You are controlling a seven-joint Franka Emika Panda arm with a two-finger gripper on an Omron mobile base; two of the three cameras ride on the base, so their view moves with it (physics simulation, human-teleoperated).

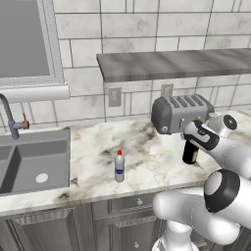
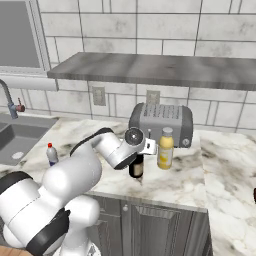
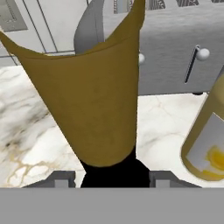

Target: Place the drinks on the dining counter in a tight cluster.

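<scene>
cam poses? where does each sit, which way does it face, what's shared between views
Left base view: behind the arm on its left, facing the wall counter, sink and toaster; white arm at lower right, wine bottle at its hand.
Right base view: behind on the right, same counter; arm from lower left, yellow bottle beside the gripper.
Hand view: on the hand, looking along the gripper at the wine bottle's gold top; dark tips at bottom.
Shared: toaster and wine bottle in all three; small red-capped bottle in both base views.

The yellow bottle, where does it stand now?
In the right base view the yellow bottle stands on the marble counter, just in front of the toaster, right of the dark wine bottle.
</scene>
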